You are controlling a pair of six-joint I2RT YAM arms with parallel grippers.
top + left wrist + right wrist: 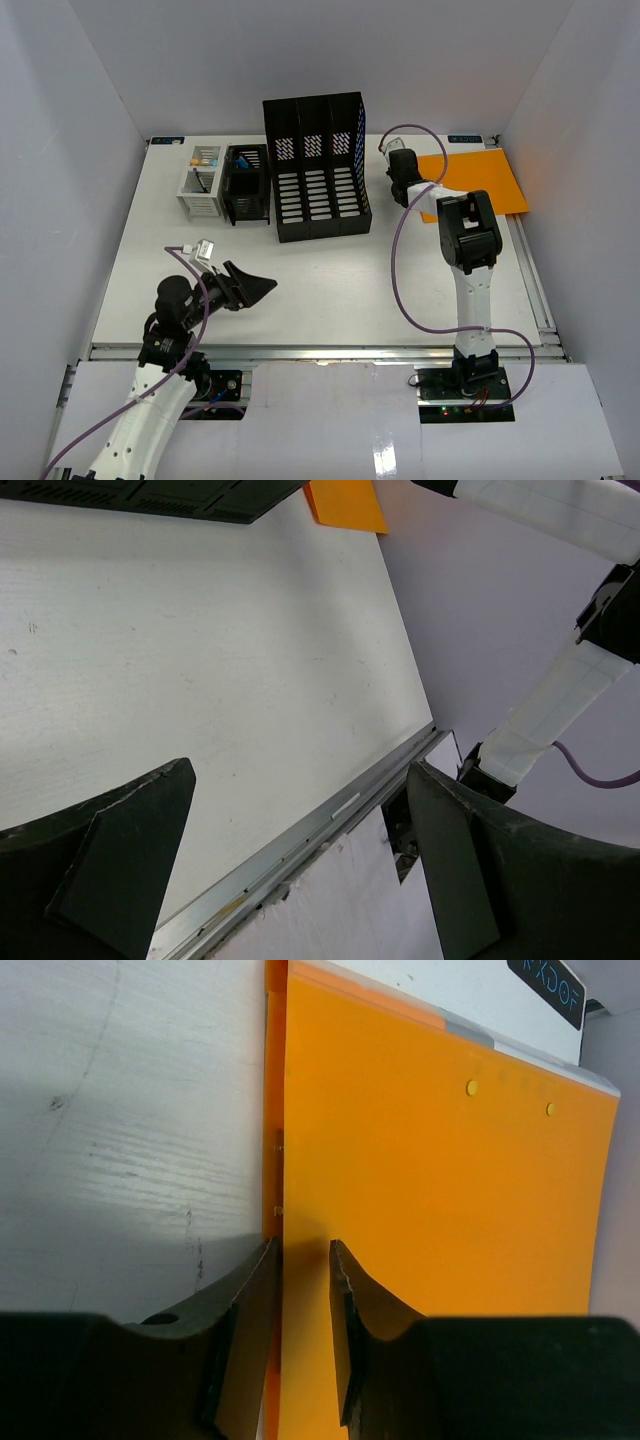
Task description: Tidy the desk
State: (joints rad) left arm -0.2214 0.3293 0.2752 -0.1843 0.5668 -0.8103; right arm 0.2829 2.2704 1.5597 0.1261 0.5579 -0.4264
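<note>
Upper right, beside the black perforated file rack (pixel 318 170), the right gripper (pixel 303 1245) narrowly straddles the edge of the flat orange folder (pixel 440 1210), grip uncertain; lower left, the left gripper (pixel 300 770) gapes wide.

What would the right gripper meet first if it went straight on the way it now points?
The orange folder: the right gripper points down at its left edge, jaws slightly apart, with the desk just beneath. How much gap remains is unclear.
</note>
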